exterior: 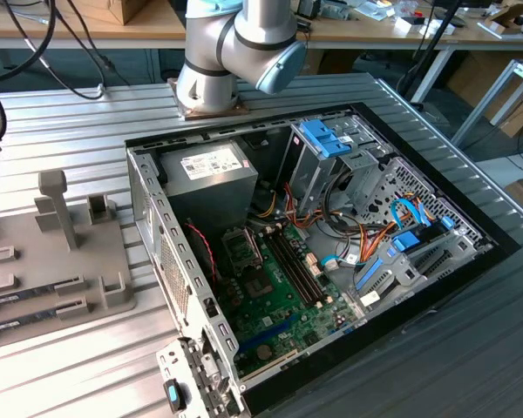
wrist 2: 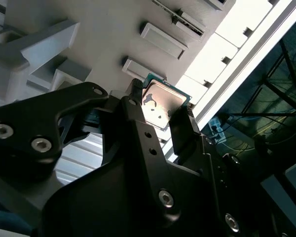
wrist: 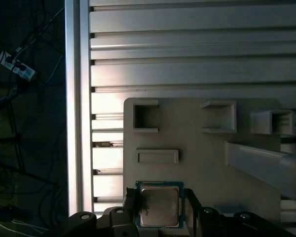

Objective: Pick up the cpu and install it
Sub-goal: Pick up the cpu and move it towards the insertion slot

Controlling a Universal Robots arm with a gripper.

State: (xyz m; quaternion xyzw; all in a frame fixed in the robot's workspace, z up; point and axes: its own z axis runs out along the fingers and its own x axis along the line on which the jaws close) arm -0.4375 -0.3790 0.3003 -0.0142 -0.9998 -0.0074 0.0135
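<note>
cpu (wrist: 159, 210) | in the air above the grey tray (wrist: 212, 163) | your hand (wrist: 160, 200) is clamped on its two side edges | thin, light, stiff, probably fragile, so edges only

This is a robotics lab or workshop. A robot arm (exterior: 235, 43) stands on a ribbed aluminium table (exterior: 70, 122) that carries an opened desktop computer case (exterior: 170, 261) and a grey fixture plate (exterior: 26, 244), while cluttered wooden benches (exterior: 96, 22) and loose cables (exterior: 44, 35) line the back
</note>
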